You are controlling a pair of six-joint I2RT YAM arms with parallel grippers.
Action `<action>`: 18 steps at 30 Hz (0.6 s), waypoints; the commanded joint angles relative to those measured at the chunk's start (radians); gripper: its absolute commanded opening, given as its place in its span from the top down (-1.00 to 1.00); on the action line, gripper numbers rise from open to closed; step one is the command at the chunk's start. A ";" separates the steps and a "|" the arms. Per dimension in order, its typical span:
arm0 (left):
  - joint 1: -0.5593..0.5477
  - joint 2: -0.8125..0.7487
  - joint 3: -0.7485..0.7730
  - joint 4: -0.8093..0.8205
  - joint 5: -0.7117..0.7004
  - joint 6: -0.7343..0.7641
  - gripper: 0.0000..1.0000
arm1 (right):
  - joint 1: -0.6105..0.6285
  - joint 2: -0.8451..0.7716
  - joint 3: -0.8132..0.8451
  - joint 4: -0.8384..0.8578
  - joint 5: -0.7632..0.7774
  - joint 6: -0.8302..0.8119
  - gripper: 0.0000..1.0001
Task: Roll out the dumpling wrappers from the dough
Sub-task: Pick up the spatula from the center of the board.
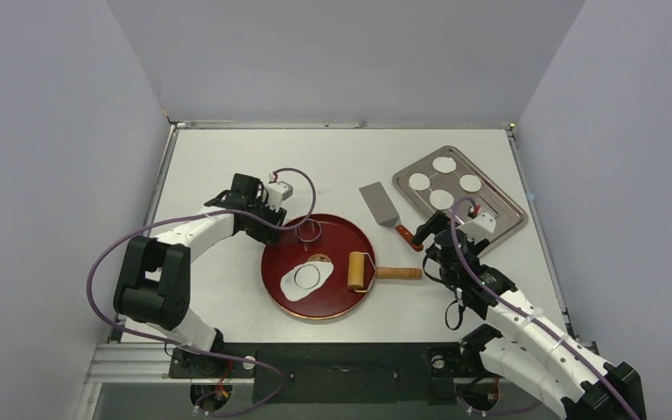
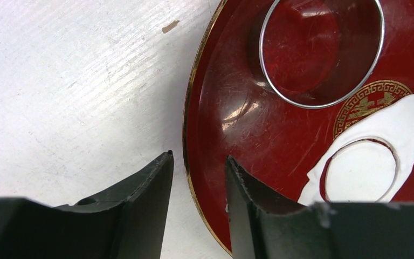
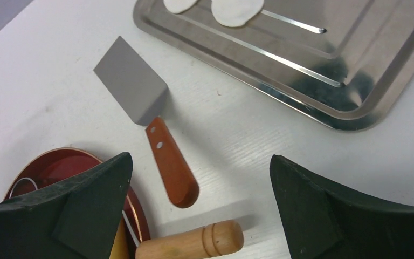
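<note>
The dough [image 1: 296,285] lies as a thin white sheet on the red plate [image 1: 332,302], and one dumpling wrapper [image 1: 310,276] is cut round inside it. In the left wrist view the dough [image 2: 409,124] rings that wrapper [image 2: 361,172]. Several more wrappers [image 1: 444,164] sit on the steel tray [image 1: 499,219]. A wooden roller [image 1: 360,271] rests on the plate's right side. My left gripper [image 1: 273,219] [image 2: 199,156] is open and empty over the plate's left rim. My right gripper [image 1: 433,247] [image 3: 199,157] stands wide open above the roller's handle [image 3: 194,243], holding nothing.
A metal ring cutter [image 1: 308,230] [image 2: 318,106] stands on the plate's far side. A spatula [image 1: 380,204] [image 3: 132,89] with a red-brown handle [image 3: 172,167] lies between plate and tray [image 3: 312,59]. Four wrappers [image 3: 237,11] show on the tray's far end.
</note>
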 commanded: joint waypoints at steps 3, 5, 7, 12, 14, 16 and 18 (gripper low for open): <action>0.012 -0.076 0.010 0.016 0.011 0.014 0.15 | -0.142 0.011 -0.050 0.071 -0.266 0.021 -0.88; 0.015 -0.089 0.003 0.021 0.003 0.012 0.11 | -0.145 0.024 -0.056 0.097 -0.290 0.035 -0.87; 0.017 -0.101 -0.002 0.026 -0.004 0.011 0.06 | -0.144 0.034 -0.073 0.152 -0.312 0.061 -0.85; 0.025 -0.110 -0.003 0.032 -0.011 0.008 0.01 | -0.143 0.119 -0.115 0.307 -0.362 0.127 -0.62; 0.026 -0.114 -0.005 0.030 -0.010 0.007 0.01 | -0.142 0.158 -0.121 0.362 -0.377 0.145 -0.53; 0.028 -0.117 -0.012 0.035 -0.011 0.007 0.00 | -0.142 0.186 -0.125 0.393 -0.374 0.159 -0.46; 0.030 -0.118 -0.014 0.038 -0.008 0.008 -0.01 | -0.142 0.202 -0.139 0.426 -0.363 0.177 -0.39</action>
